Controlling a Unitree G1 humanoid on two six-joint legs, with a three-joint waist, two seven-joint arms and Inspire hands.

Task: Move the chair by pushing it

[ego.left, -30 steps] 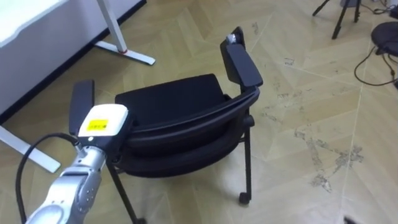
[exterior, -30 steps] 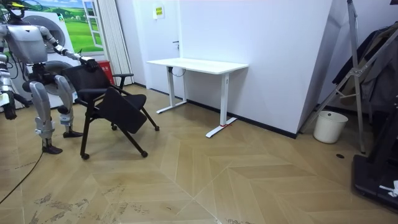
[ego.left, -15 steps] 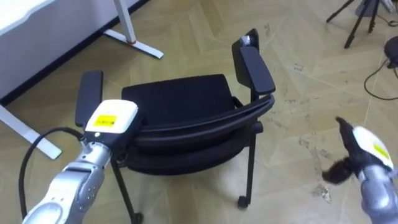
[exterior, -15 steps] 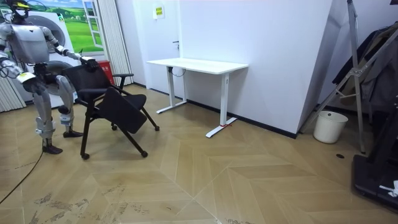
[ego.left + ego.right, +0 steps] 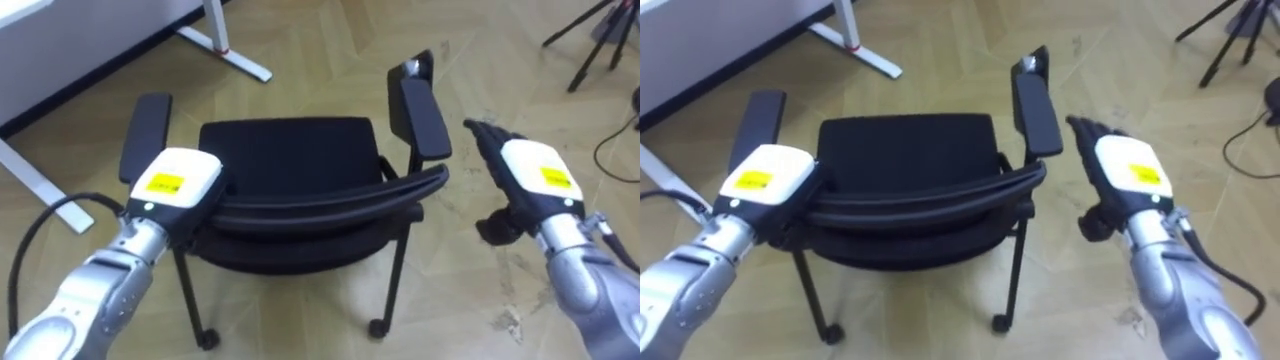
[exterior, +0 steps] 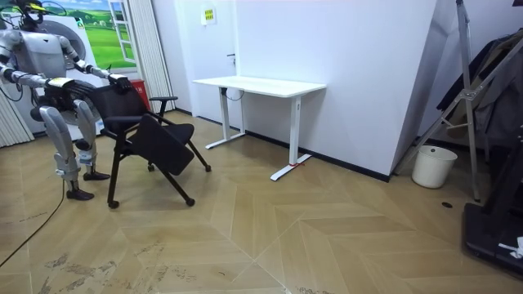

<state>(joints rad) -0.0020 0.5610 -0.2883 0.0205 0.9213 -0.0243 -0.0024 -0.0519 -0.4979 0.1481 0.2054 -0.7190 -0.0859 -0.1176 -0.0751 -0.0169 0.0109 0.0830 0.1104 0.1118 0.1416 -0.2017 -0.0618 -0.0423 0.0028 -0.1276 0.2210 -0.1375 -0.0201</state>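
Chair [image 5: 290, 150] sits on the wooden floor [image 5: 300, 40] right in front of us, backrest [image 5: 330, 195] on our side and seat facing away. Left robot hand [image 5: 178, 180] lies on the backrest's left end, just inside the left armrest [image 5: 145, 135]. Its fingers are hidden behind the backrest, so we cannot tell whether it grips or only rests there. Right robot hand [image 5: 530, 175] is released: fingers [image 5: 485, 135] are straight and point forward, holding nothing. It hangs in the air just beside the right armrest [image 5: 420, 115], off to its right and not touching the chair. In the eye views the foot of a white table [image 5: 240, 62] lies on the floor beyond the chair, up and to the left, and a dark tripod [image 5: 590, 40] stands at the far upper right. In the room view we stand upright at the room view's left, behind the chair, both arms reaching toward it. The table stands against the wall further to the room view's right, apart from the chair. A white bucket [image 6: 431, 166] sits by the wall, right beside a ladder's legs.
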